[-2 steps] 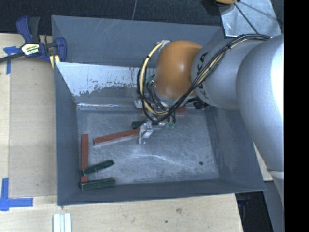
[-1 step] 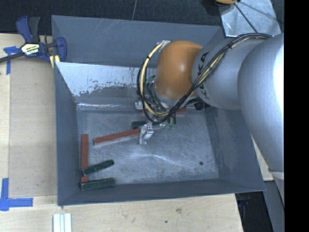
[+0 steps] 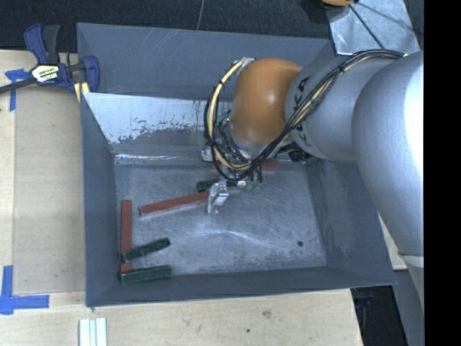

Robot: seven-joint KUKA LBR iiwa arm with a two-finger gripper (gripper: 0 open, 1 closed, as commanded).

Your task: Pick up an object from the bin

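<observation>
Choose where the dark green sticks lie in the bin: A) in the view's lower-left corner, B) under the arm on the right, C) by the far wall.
A: one dark green stick and a second green stick lie in the lower-left corner of the bin.

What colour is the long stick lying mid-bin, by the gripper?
Reddish-brown. The camera view shows the stick with its right end near the gripper.

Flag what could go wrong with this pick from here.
1. The end effector sits at the right end of the reddish-brown stick, not its middle. Lifted from there, the stick may tilt or slip out.
2. The stick lies flat on the bin floor, so pressing down for a grip could scrape the metal.
</observation>
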